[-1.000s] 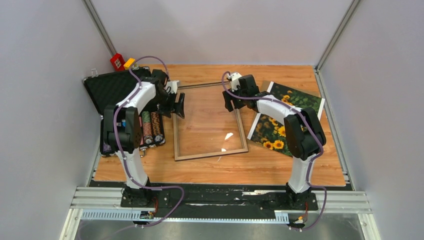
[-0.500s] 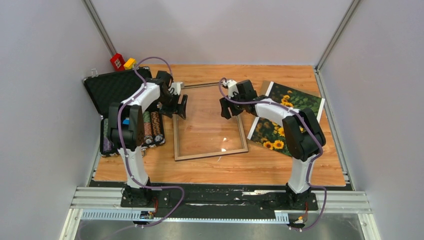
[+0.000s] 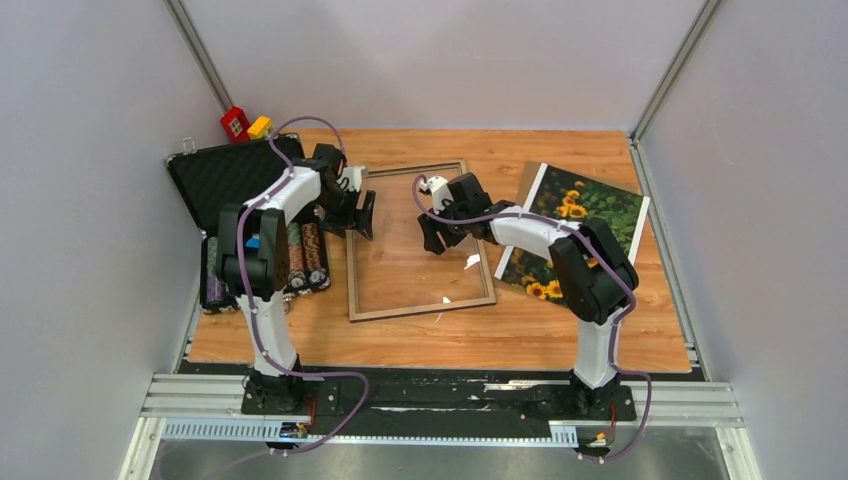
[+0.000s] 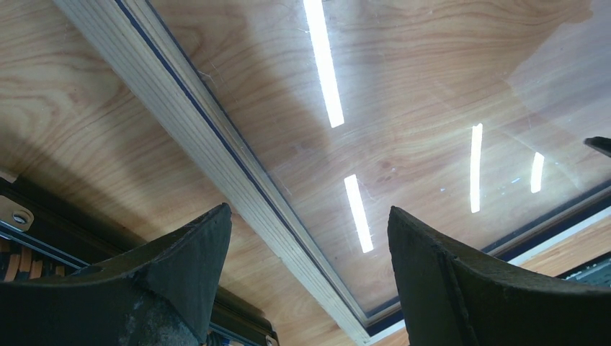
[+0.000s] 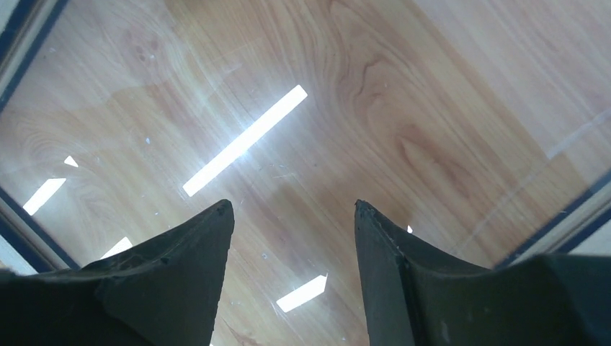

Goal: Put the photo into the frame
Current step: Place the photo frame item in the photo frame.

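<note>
The frame [image 3: 420, 308] lies flat in the middle of the table, tan rail up, its clear pane showing the wood beneath. The sunflower photo [image 3: 592, 205] lies to its right, partly under my right arm. My left gripper [image 3: 360, 214] hangs open over the frame's left rail [image 4: 216, 158]; the rail runs between its fingers [image 4: 310, 216], and they are not touching it. My right gripper [image 3: 432, 236] is open above the pane [image 5: 403, 108] with nothing between its fingertips [image 5: 292, 205]. The pane reflects ceiling lights.
An open black case [image 3: 225, 180] with poker chips stands left of the frame, close to my left arm. Red and yellow blocks [image 3: 240, 124] sit at the back left corner. Grey walls close in the table on three sides.
My right gripper has moved left from the frame's right rail to over the pane, its jaws narrowing a little. The left gripper came down slightly, over the left rail.
</note>
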You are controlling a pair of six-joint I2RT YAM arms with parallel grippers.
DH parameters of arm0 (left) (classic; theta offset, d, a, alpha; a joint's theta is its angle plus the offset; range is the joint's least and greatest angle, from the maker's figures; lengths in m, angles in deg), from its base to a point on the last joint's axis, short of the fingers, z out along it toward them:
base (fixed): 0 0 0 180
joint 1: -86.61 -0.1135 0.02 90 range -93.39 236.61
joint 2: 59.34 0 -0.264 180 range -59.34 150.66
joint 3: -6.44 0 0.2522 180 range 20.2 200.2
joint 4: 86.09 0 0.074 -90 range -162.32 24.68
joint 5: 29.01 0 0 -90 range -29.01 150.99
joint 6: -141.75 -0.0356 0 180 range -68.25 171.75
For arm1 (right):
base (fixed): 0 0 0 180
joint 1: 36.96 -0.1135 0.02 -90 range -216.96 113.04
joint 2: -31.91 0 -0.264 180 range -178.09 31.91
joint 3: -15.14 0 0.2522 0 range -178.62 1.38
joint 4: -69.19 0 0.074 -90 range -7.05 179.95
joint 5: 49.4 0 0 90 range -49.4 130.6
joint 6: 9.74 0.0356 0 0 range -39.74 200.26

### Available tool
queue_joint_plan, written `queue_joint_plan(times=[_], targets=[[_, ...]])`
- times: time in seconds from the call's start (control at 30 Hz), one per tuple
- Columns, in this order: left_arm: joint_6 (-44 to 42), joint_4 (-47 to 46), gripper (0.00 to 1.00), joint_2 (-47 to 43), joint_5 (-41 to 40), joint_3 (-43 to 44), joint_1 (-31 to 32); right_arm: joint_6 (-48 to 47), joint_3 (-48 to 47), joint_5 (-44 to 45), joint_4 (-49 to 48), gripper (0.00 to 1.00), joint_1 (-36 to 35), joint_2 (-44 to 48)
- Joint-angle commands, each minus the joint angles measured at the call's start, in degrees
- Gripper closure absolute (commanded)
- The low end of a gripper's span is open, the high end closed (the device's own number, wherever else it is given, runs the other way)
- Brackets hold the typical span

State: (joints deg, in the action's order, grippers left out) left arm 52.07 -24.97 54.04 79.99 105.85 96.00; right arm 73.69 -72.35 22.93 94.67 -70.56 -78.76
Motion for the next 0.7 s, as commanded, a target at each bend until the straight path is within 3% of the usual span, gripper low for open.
queue_joint_plan(times=[0.0, 0.67], targets=[[0.9, -1.1, 0.13, 0.0, 1.1, -0.4, 0.2, -0.9, 0.4, 2.2, -1.4, 0.39, -1.7, -1.5], [0.7, -1.4, 0.13, -0.5, 1.2, -1.4, 0.2, 0.0, -2.1, 2.0, -1.1, 0.4, -5.7, -4.7]])
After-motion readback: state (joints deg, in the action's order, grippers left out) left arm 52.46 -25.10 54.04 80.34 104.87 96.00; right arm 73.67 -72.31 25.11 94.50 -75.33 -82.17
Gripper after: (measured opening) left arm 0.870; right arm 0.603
